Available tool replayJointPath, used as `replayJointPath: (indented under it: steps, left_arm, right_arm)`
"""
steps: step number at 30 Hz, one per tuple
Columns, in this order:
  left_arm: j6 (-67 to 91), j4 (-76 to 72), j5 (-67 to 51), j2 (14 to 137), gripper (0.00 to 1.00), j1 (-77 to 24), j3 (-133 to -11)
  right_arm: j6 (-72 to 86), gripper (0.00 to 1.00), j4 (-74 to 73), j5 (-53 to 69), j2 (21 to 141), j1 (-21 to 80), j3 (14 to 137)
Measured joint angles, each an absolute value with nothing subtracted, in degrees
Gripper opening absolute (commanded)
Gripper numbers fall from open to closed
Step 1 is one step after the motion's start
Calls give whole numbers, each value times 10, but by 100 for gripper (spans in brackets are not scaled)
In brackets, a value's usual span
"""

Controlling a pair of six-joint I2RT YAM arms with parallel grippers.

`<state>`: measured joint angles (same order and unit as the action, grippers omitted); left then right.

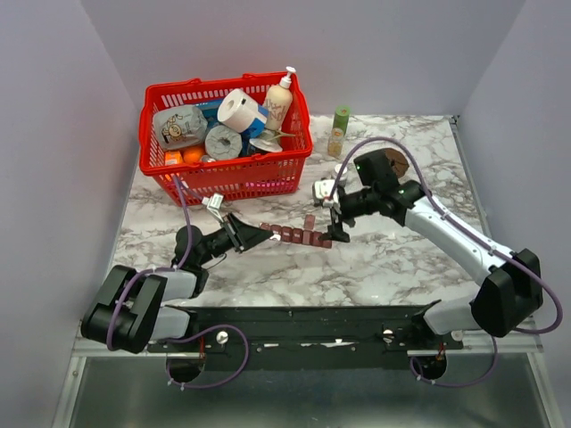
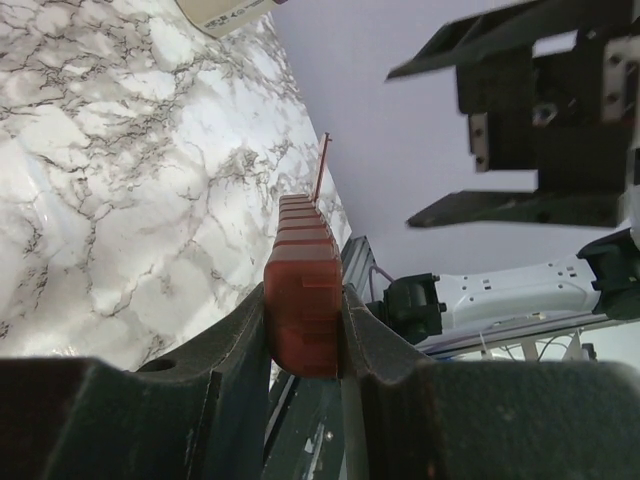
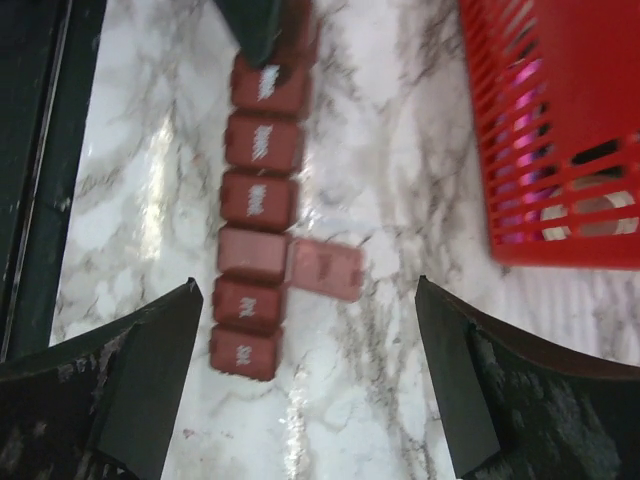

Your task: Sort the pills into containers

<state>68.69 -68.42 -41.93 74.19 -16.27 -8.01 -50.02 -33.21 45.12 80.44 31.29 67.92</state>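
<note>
The dark red-brown compartment strip (image 1: 299, 235) is held up above the marble table, running left to right. My left gripper (image 1: 265, 234) is shut on its left end; in the left wrist view the strip (image 2: 303, 290) sits clamped between the two fingers of that gripper (image 2: 303, 335). My right gripper (image 1: 335, 220) hovers open and empty over the strip's right end. In the right wrist view, the strip (image 3: 258, 200) lies below the open right gripper (image 3: 310, 380), with one lid (image 3: 325, 268) flipped open to the side. No loose pills show.
A red basket (image 1: 223, 134) full of groceries stands at the back left and also shows in the right wrist view (image 3: 550, 130). A green-capped bottle (image 1: 339, 130) stands behind the right arm. A brown-topped object (image 1: 395, 166) is partly hidden by the right wrist.
</note>
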Motion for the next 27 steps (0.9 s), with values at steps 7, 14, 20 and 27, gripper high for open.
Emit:
replayJointPath:
  steps: [7,14,20,27]
  left_arm:
    - [696,-685,-411,742,0,-163,-80]
    - [729,-690,-392,762,0,-163,-77]
    - [771,-691,-370,804,0,-163,-61]
    - [820,-693,-352,874,0,-163,-51]
  right_arm:
    - [-550,98,-316,399,802,339,546]
    - [-538,95,-235,349,804,366,536]
    - [-519,88,-186,310,810,393,512]
    - [-505,82,-165,281,837,402,512]
